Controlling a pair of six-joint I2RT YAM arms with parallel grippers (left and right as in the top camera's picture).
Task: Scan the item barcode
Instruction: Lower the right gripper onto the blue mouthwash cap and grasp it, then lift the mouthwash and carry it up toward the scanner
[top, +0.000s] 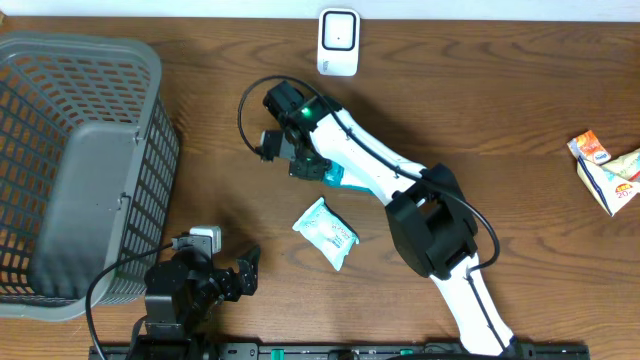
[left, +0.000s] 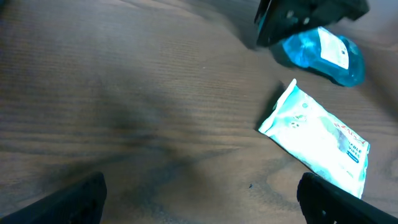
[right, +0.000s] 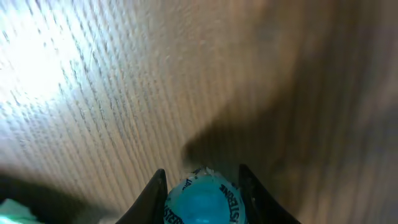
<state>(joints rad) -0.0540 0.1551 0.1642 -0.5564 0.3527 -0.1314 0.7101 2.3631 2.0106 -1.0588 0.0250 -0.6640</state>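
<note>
The right pincer (right: 202, 179) is closed on the blue bottle (top: 333, 177), mid-counter (top: 520, 90) — the grab looks done. Showing it to the scanner (top: 338, 42) is left. The left pincer (left: 202, 194) gapes open.

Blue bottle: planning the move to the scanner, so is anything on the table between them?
Nothing visible. The blue bottle, held in the right gripper, has only bare table between it and the white scanner; the wipes packet lies on the opposite side.
</note>
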